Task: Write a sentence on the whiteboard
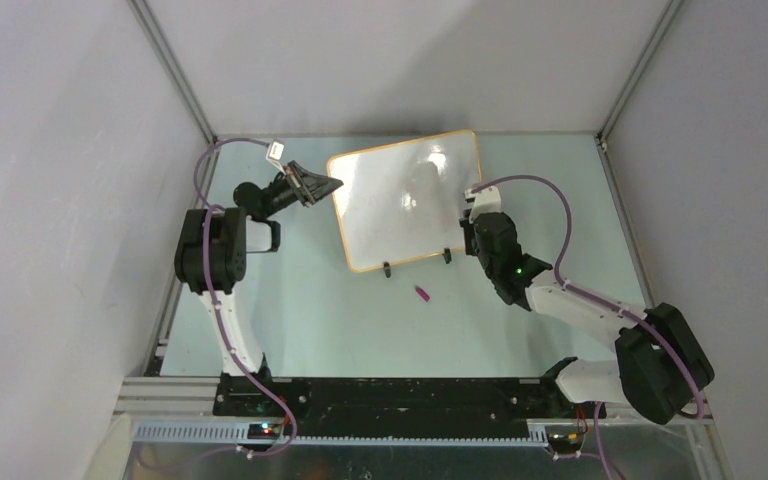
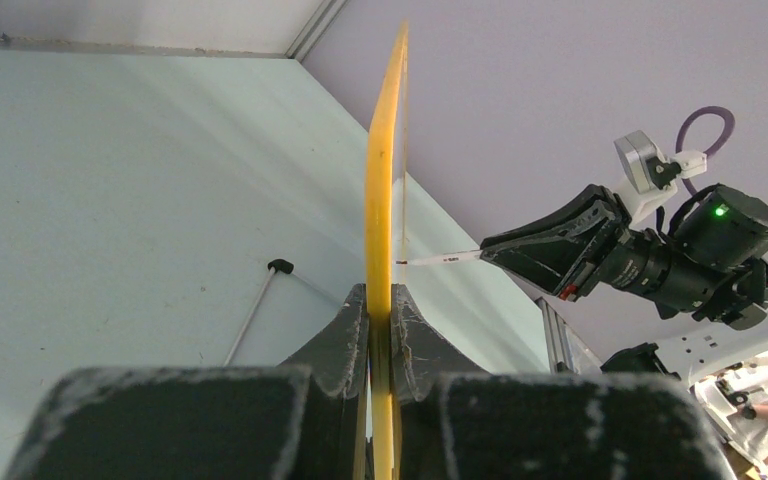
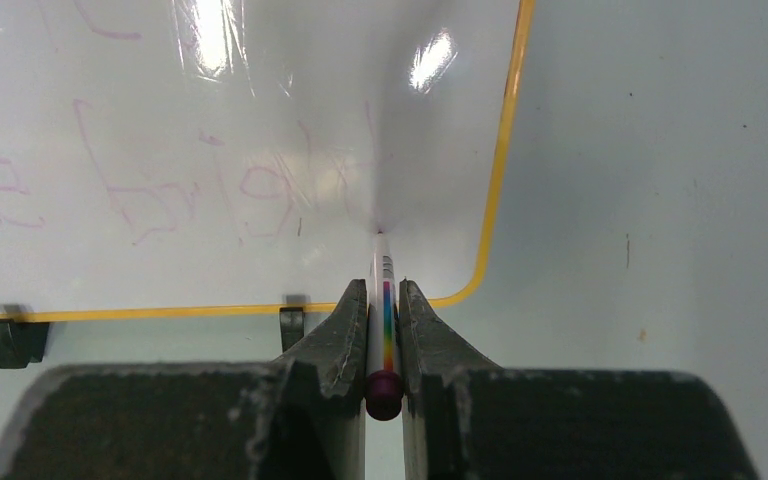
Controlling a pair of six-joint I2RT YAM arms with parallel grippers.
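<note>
Right gripper (image 3: 383, 288) jaws, closest to the lens, clamp together on a rainbow-striped marker (image 3: 386, 325), its tip meeting the whiteboard (image 3: 210, 130) just past the end of a line of faint pink letters (image 3: 190, 195). Across the table (image 1: 300, 320), the left gripper (image 2: 380, 300) pinches the board at its 9 o'clock edge, jaws closed on the yellow rim, apparently to brace it against the pen's push. The board stands on two black clip feet (image 1: 387, 269) toward the table's 12 o'clock side, between the two arms, with the writing arm reaching in from the board's 4 o'clock. Room on this line looks nearly spent. From the tip, the rounded corner of the rim lies close at 3 o'clock and the bottom rim close at 6 o'clock, so further words would likely need a fresh line elsewhere on the white. Bare tabletop opens at 3 o'clock of the board for the arm to swing clear. A small magenta piece (image 1: 423, 294), probably the marker's cap, lies at the board's 6 o'clock, near the feet but apart from them.
</note>
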